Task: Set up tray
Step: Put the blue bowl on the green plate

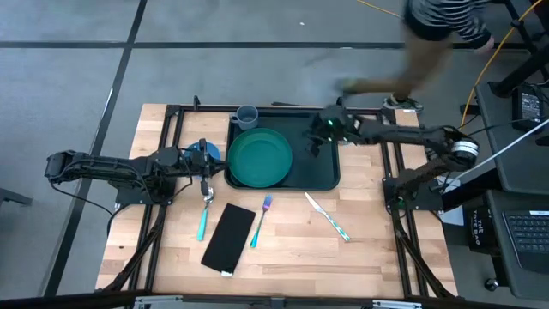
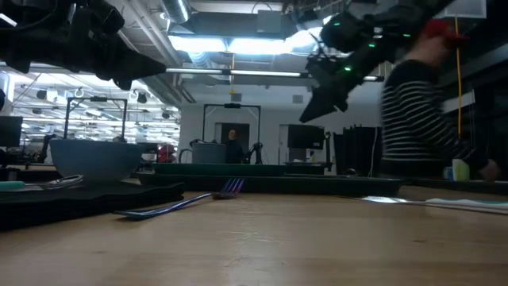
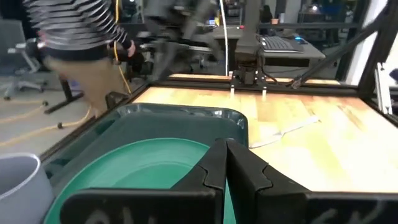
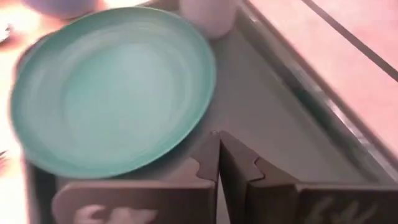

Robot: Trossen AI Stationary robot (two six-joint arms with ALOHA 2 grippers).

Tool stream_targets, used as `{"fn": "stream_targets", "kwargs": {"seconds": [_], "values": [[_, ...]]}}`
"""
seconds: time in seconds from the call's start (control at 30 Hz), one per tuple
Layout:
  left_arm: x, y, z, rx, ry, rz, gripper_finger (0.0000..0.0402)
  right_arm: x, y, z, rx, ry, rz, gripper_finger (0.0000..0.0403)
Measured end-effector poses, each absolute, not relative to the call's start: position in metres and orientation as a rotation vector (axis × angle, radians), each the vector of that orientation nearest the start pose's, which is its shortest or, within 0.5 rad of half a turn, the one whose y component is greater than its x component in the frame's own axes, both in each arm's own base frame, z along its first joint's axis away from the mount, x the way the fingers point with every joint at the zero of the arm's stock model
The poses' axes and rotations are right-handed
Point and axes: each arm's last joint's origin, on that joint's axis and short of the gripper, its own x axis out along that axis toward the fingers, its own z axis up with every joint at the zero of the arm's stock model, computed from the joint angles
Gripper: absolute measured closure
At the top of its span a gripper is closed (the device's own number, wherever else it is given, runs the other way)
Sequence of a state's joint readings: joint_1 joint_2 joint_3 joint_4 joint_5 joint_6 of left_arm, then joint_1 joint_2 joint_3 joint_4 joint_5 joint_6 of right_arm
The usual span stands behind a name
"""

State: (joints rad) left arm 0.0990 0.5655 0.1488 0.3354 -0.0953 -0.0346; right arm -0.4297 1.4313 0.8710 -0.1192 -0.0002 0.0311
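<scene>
The dark green tray lies at the middle of the table's far side. On it sit a round green plate and, in its far left corner, a grey cup. My right gripper hangs shut above the tray's right half, raised clear of it in the low view. Its wrist view shows the plate, the cup and the bare tray floor. My left gripper is shut just left of the tray, over a blue bowl, and faces the plate.
On the wood near the tray lie a spoon, a fork, a knife and a flat black rectangle. A person in a striped top moves just beyond the table's far right corner.
</scene>
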Motion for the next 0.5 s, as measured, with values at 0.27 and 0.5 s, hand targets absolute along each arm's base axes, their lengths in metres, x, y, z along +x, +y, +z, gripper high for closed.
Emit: {"fn": "stream_targets", "kwargs": {"seconds": [0.27,0.5], "values": [[0.15,0.018,0.211,-0.163,0.299,0.279,0.04,0.24,-0.062,0.199,0.128,0.474,-0.263,0.039],[0.163,0.014,0.228,-0.259,0.54,0.339,0.0399,0.23,-0.02,0.182,0.109,0.305,-0.134,0.0398]]}}
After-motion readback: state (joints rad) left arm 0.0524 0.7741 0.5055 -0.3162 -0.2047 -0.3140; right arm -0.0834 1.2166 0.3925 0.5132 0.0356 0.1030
